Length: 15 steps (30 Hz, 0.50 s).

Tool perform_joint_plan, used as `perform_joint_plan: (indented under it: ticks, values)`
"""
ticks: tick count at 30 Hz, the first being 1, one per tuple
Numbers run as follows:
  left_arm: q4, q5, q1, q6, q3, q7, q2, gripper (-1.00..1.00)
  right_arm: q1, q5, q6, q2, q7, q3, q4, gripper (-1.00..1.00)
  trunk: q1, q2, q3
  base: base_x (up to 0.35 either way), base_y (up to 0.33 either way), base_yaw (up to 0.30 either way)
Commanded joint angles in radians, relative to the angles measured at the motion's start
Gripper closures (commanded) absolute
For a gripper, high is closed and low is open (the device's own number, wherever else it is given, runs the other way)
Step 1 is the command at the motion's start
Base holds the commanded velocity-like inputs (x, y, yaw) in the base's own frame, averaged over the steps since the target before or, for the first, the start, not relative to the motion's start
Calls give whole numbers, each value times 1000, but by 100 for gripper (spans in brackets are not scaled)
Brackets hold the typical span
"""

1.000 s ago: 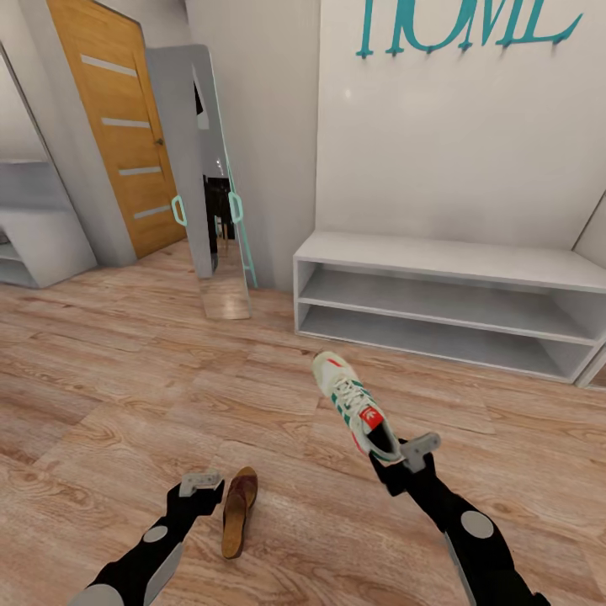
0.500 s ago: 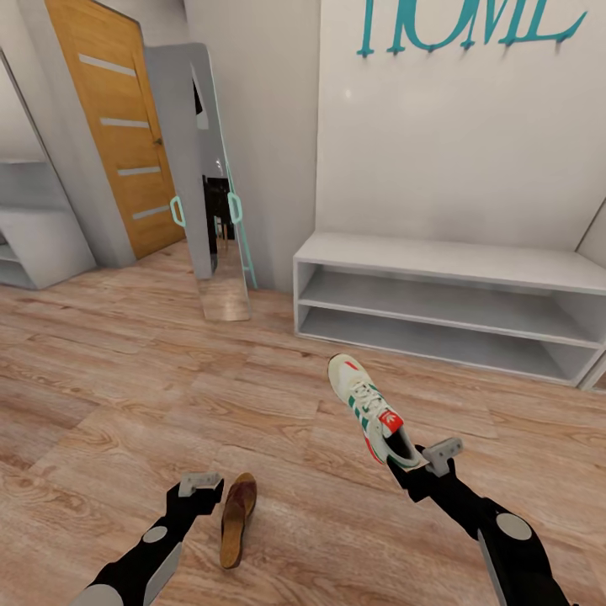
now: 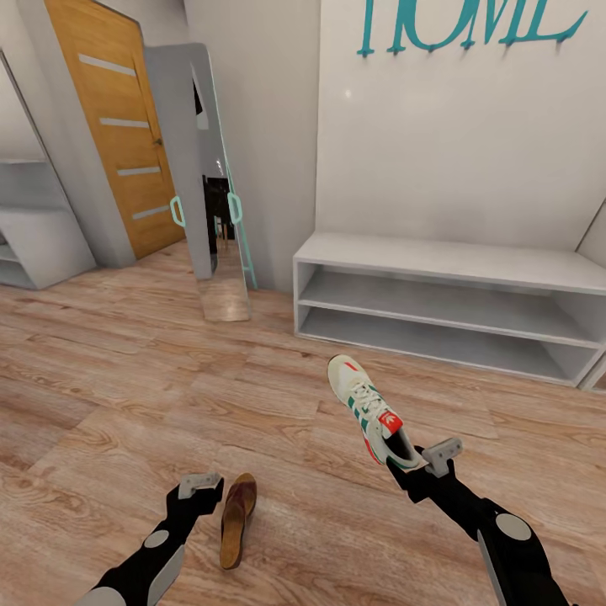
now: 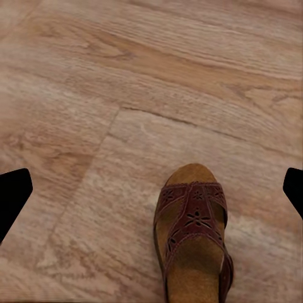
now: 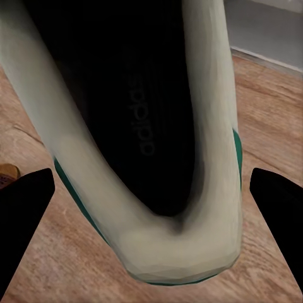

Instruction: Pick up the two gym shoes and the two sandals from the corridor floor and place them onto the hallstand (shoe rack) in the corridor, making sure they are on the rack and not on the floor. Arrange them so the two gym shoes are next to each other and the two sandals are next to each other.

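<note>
Slippage is risked: gym shoe (image 3: 370,412) is held only at its heel by closed right gripper (image 3: 418,461); left gripper (image 3: 200,486) is spread, empty, beside sandal (image 3: 236,519).

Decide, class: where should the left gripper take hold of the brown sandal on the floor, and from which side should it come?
Probably from above, closing across the sandal's width. It lies flat on the corridor floor with the sole down, so there is nothing to get under. The narrow middle behind the cut-out strap fits between the fingers. The left gripper, beside the sandal, has its jaws spread.
</note>
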Motion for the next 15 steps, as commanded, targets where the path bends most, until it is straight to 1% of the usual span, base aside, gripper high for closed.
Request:
perform_joint_plan:
  ticks: [1,9,15]
  values:
    - [0,17,-1,-4,-8,6,0,-100,-1,6,4,0,7,-1,-2,100,0,0,-1,0,0,0]
    - [1,30,-1,-5,-8,10,-1,-100,-1,6,4,1,7,-3,-4,100,0,0,-3,0,0,0]
    - [-1,31,-1,-6,-10,10,-2,-100,-1,6,4,1,6,-3,-6,100,2,-2,-35,0,0,0]
